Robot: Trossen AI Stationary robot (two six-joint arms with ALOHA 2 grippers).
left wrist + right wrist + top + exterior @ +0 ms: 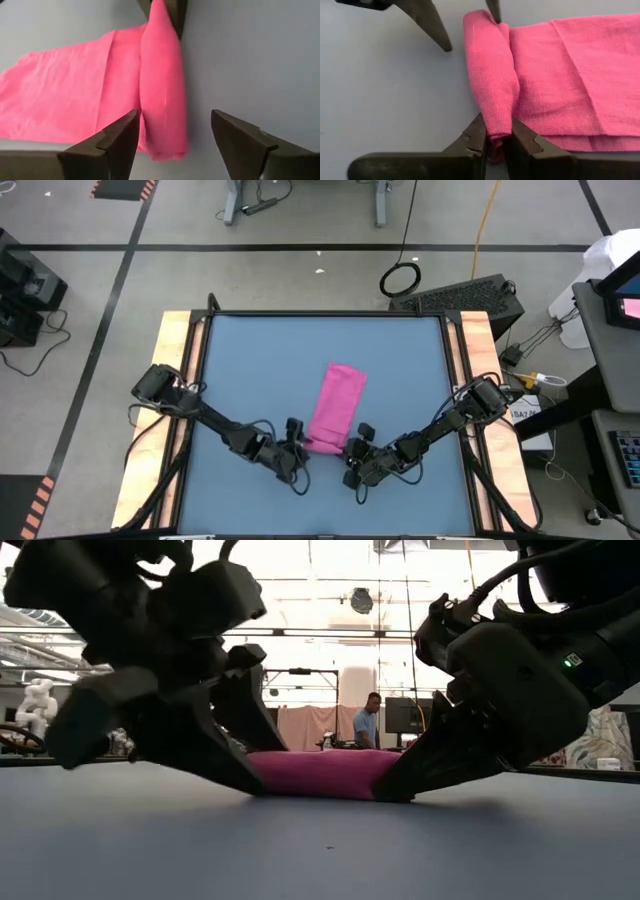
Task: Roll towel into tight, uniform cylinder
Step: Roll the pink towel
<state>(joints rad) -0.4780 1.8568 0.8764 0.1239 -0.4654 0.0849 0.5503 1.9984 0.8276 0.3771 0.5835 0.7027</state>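
Observation:
The magenta-pink towel [337,402] lies on the blue tabletop [250,370] as a folded strip running from near to far. Its near end is rolled into a short roll [492,75], which also shows in the left wrist view [162,85] and the low view [320,774]. My right gripper [497,127], also in the high view [352,452], is shut on the roll's right end. My left gripper [172,117], also in the high view [298,448], is open at the roll's left end, one finger on either side of it. My right gripper pinches the roll's right end [499,131] between its two fingers. It comes low from the table's right, slanting down, with the fingers along the roll. The roll rests on the table. My left gripper's one finger [120,137] stands over the flat cloth beside the roll; I cannot tell whether it touches.
Wooden rails run along the table's left side [178,380] and right side [478,345]. Bare blue tabletop lies left, right and far of the towel. A person [371,722] stands in the room behind the table.

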